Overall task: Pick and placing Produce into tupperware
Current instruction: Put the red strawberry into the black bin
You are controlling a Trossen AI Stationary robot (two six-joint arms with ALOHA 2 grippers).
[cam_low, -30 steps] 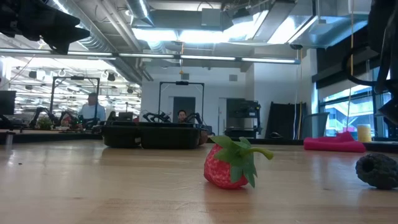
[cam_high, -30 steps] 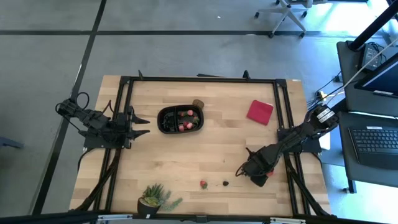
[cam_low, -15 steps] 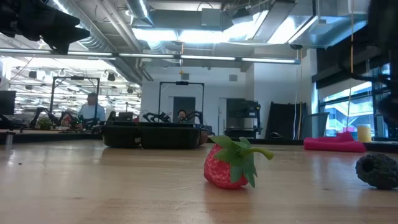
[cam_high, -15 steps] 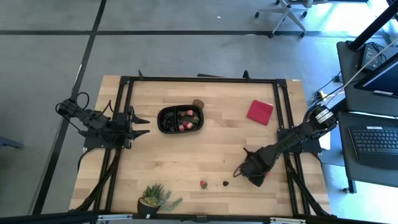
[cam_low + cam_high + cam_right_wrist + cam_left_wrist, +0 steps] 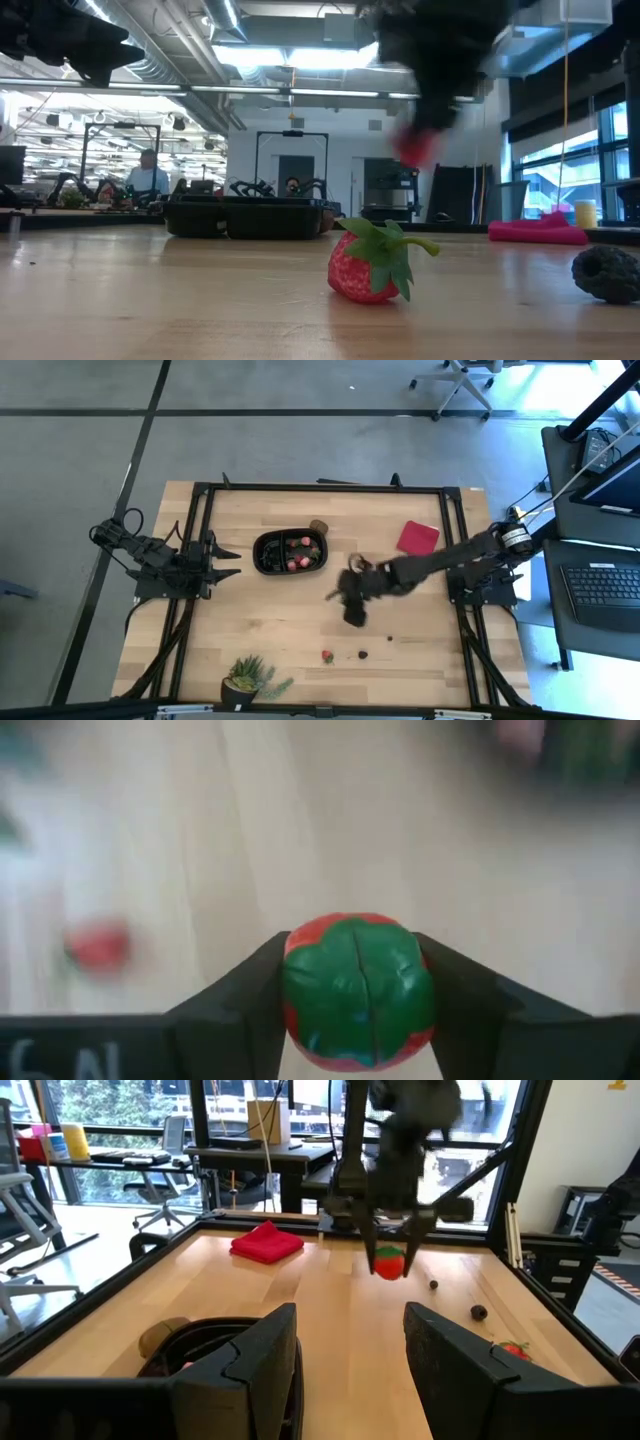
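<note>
My right gripper [image 5: 350,598] hangs over the middle of the table, right of the black tupperware tray [image 5: 290,552], shut on a red strawberry with a green top [image 5: 358,990]. The tray holds several red pieces, and a brown round piece [image 5: 319,527] sits by its far right rim. Another strawberry [image 5: 327,656] and a dark berry [image 5: 362,655] lie near the table's near edge. My left gripper [image 5: 228,560] waits open at the table's left side, beside the tray. My right gripper pinches the strawberry's sides [image 5: 295,995] between its two fingers [image 5: 250,990], one on each flank. The fingers point down from above, and the green top faces up toward the wrist. The fruit [image 5: 390,1263] is lifted clear of the table.
A flat red square cloth [image 5: 418,540] lies at the far right. A green spiky potted plant [image 5: 250,678] stands at the near edge, left of the loose fruit. A tiny dark piece [image 5: 390,638] lies near the berry. Bare wood shows between tray and loose fruit.
My right gripper has swung from the near right part of the table up and toward the far left, to a spot beside the tray. It now shows blurred in the low view, above the resting strawberry, with the red fruit in its fingers.
</note>
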